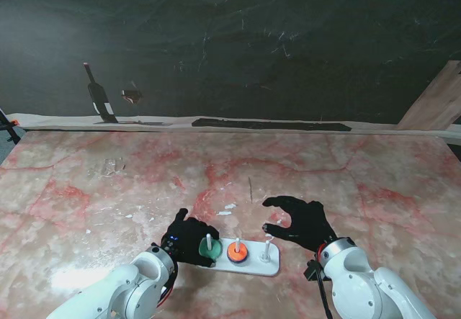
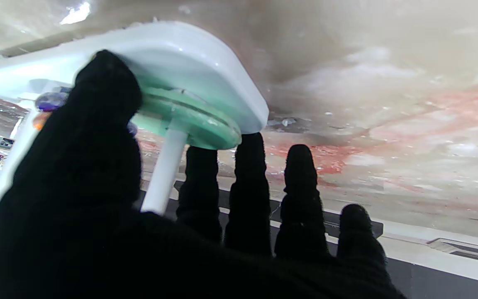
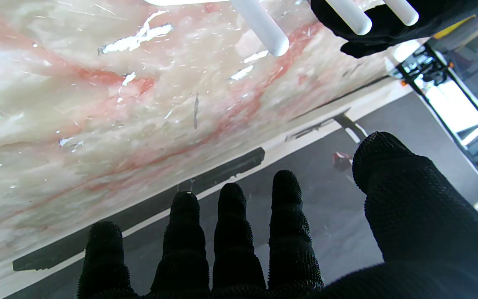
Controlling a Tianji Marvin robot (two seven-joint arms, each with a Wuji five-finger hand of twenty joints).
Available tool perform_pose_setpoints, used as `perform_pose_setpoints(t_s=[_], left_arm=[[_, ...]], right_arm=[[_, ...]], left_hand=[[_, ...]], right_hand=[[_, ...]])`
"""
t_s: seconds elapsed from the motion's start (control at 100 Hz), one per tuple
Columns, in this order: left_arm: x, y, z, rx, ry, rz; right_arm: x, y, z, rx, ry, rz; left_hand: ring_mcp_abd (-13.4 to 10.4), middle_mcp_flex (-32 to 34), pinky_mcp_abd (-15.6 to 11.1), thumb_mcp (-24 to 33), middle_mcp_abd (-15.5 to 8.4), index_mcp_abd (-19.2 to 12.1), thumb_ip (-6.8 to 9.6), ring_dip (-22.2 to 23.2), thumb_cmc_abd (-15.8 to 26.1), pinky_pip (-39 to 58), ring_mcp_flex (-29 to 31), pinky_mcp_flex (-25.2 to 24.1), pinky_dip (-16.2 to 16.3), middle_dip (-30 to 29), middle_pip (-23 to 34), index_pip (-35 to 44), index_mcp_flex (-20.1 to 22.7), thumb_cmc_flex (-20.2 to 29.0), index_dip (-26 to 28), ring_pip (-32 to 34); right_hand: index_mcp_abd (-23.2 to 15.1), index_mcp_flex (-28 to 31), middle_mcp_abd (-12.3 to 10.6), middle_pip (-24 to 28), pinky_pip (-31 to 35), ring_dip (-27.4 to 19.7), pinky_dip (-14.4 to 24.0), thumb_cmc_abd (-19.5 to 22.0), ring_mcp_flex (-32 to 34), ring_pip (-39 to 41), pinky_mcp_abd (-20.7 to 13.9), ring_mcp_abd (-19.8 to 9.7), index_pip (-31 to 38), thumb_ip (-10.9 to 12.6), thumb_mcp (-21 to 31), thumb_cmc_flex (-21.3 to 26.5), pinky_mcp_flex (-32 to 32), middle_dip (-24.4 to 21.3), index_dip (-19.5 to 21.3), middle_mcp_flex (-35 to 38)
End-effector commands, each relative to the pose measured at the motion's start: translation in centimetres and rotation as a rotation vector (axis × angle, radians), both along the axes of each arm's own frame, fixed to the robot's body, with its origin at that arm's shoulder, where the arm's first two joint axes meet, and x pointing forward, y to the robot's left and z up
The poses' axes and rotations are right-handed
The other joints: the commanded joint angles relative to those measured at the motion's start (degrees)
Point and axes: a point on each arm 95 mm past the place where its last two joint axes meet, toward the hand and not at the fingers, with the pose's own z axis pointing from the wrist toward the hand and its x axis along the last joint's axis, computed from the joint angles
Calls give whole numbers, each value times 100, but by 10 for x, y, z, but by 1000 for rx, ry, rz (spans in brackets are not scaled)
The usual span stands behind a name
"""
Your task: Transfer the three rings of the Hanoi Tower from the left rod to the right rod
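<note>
The white base (image 1: 271, 267) carries three rods. A green ring (image 1: 205, 248) lies flat at the foot of the left rod (image 2: 164, 170). My left hand (image 1: 186, 234) wraps it, thumb (image 2: 98, 108) on the ring's (image 2: 193, 122) one side and fingertips (image 2: 249, 149) at the opposite rim. On the middle rod sits an orange ring (image 1: 236, 253), with a dark purple ring (image 2: 50, 101) beneath it. The right rod (image 1: 267, 249) is bare. My right hand (image 1: 301, 219) hovers open just beyond that rod, fingers (image 3: 232, 232) spread with nothing in them.
Pink-veined marble table (image 1: 346, 182) spreads around the base, with small white flecks (image 1: 229, 207) just beyond it. A dark backdrop with a bottle picture (image 1: 97, 96) rises past the table's far edge. A wooden board (image 1: 436, 103) leans at the far right.
</note>
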Motion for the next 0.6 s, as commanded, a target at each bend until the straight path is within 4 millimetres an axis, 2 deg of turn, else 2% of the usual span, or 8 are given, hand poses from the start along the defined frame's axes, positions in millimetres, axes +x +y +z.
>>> perform_pose_setpoints(t_s=[0.0, 0.59], left_arm=[[-7, 7, -16, 32, 40, 10], [-7, 9, -14, 20, 21, 13]], right_arm=[[-2, 2, -2, 7, 6, 5], [-2, 2, -2, 18, 7, 8]], left_hand=[[-95, 249, -35, 445, -191, -351, 96, 59, 262, 6, 139, -51, 137, 182, 280, 1184, 1016, 821, 255, 106], [-52, 319, 30, 437, -113, -78, 212, 46, 325, 73, 185, -37, 100, 152, 266, 1103, 1053, 423, 70, 95]], right_hand=[[-23, -21, 14, 3, -123, 47, 140, 127, -50, 23, 8, 27, -3, 19, -120, -119, -52, -46, -52, 43], [-27, -41, 25, 0, -103, 52, 166, 166, -47, 24, 8, 32, -13, 23, -117, -166, -49, -48, -61, 47]])
